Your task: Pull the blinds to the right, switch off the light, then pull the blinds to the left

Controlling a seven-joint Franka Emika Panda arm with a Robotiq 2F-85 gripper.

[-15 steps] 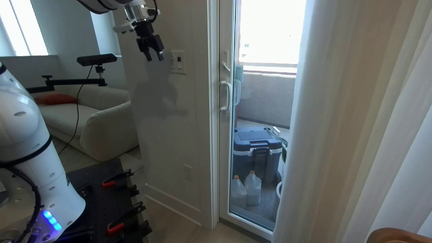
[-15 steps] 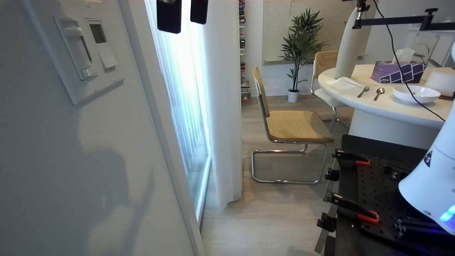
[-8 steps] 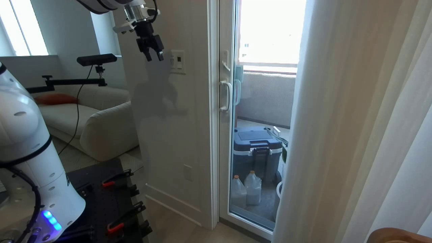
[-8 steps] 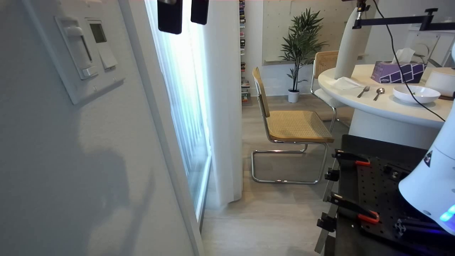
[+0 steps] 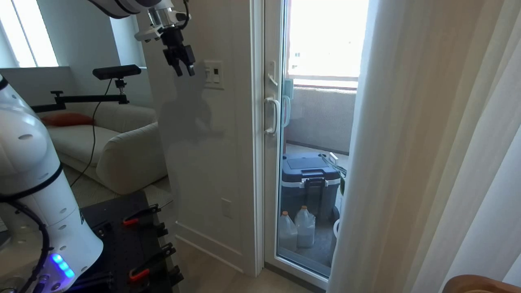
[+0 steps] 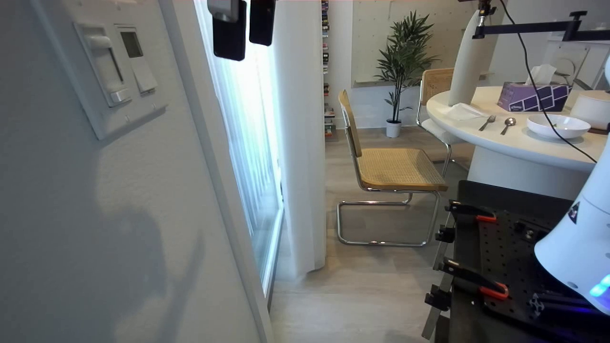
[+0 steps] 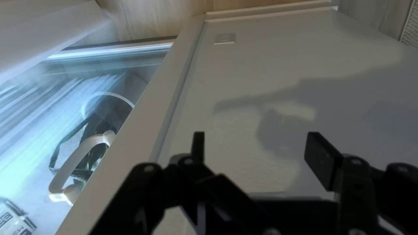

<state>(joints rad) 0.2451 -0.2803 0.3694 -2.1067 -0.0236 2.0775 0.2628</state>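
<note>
The gripper [image 5: 185, 71] is held high before the wall [image 5: 203, 175], pointed downward, its fingers [image 7: 197, 143] spread well apart, with bare wall seen between them in the wrist view; the switch plate [image 5: 213, 75], mounted on that same wall, is seen near them in an exterior view, a gap being left between; its two controls [image 6: 142, 74] are shown side by side in an exterior view. The blinds [image 5: 423, 146], hung as white fabric in vertical pleats, are spread across the right of an exterior view, one side of the glass door [image 5: 272, 195] being hidden behind them; the side with the white handle [image 5: 276, 116] is exposed, and through the door a blue cooler [image 5: 311, 165] and two jugs [image 5: 305, 230] are seen; low on the wall an outlet plate [image 5: 226, 208] is set; in an exterior view a cane chair [image 6: 402, 166] is placed near a round table [image 6: 505, 143], on which a bowl [image 6: 555, 132] and a tissue box [image 6: 529, 100] are set.
</note>
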